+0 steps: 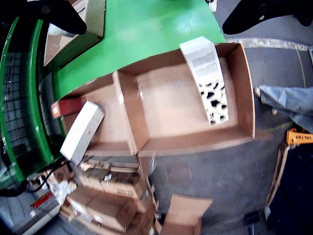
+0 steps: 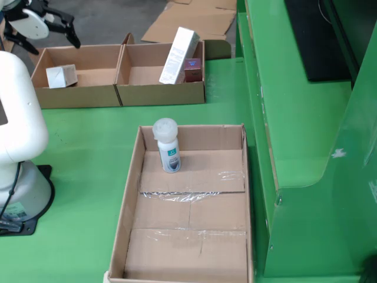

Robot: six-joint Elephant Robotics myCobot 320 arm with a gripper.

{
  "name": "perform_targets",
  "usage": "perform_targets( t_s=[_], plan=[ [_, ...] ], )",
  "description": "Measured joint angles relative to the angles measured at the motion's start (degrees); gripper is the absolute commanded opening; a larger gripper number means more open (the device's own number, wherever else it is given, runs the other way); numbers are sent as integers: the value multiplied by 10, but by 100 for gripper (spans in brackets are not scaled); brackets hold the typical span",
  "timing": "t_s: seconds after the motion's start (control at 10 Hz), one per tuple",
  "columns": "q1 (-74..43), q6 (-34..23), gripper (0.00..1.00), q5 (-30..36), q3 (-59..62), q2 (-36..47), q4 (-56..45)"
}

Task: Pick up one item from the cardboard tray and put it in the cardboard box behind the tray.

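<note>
In the view from the side, a cardboard tray (image 2: 131,197) lies on the green table with one white bottle (image 2: 166,147) standing upright at its far end. Behind it stand two open cardboard boxes. The left box (image 2: 76,97) holds a small white carton (image 2: 60,75). The right box (image 2: 162,94) holds a tall white box (image 2: 179,47) and a red box (image 2: 192,69). My gripper (image 2: 46,36) hangs open above the left box, holding nothing. In the view that rides on the gripper, the gripper (image 1: 154,22) looks down on the black-spotted white carton (image 1: 209,81), the long white box (image 1: 83,131) and the red box (image 1: 68,105).
The arm's white base (image 2: 17,147) stands left of the tray. A raised green shelf (image 2: 294,118) runs along the right. Flattened cardboard (image 2: 194,20) lies on the floor behind the boxes. Stacked cartons (image 1: 107,193) and a person's jeans leg (image 1: 288,98) are on the floor.
</note>
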Motion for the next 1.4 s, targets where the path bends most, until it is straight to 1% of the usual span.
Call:
perform_targets(
  t_s=[0.2,0.3,0.4,1.4],
  plan=[
    [11,6,100,-12,2,17,10],
    [30,11,100,-36,2,36,31],
    [40,11,100,-46,4,49,39],
    [41,11,100,-47,2,49,38]
  ],
)
